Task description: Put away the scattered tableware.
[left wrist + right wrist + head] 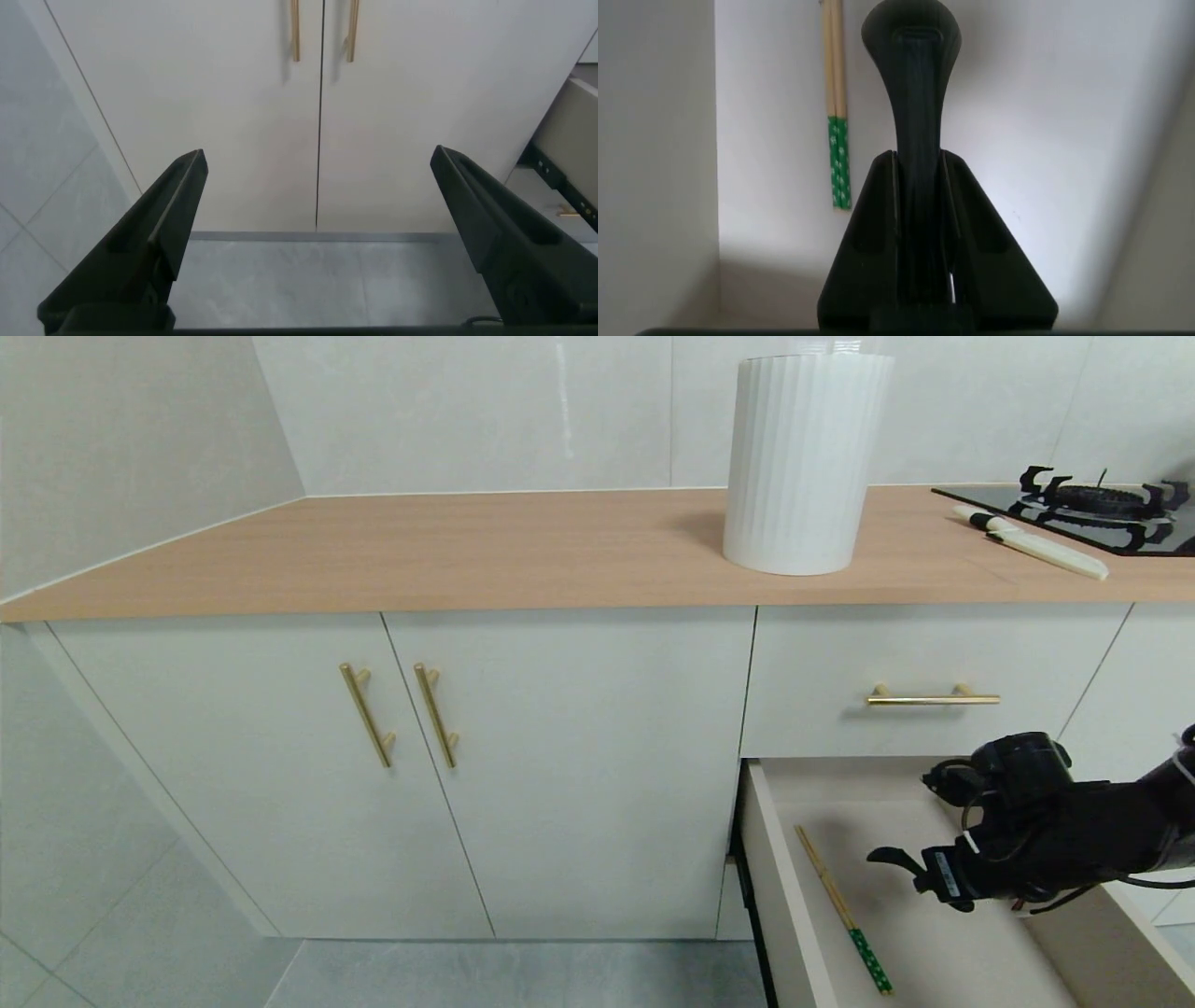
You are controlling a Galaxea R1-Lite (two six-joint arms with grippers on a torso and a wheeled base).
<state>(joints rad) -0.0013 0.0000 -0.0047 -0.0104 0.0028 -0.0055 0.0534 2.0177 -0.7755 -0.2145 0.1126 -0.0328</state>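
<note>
Currently chopsticks lie in the open drawer, knife on the surface. Jaws: right gripper together, left gripper apart. Risk: you clip the drawer wall lifting out toward the knife.

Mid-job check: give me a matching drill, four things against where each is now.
1 chopsticks
2 knife
3 white canister
4 right gripper

A lying on the counter by the hob
B lying in the open drawer
C hanging over the drawer
D standing on the counter, left of the knife

Pairs: 1-B, 2-A, 3-D, 4-C
</note>
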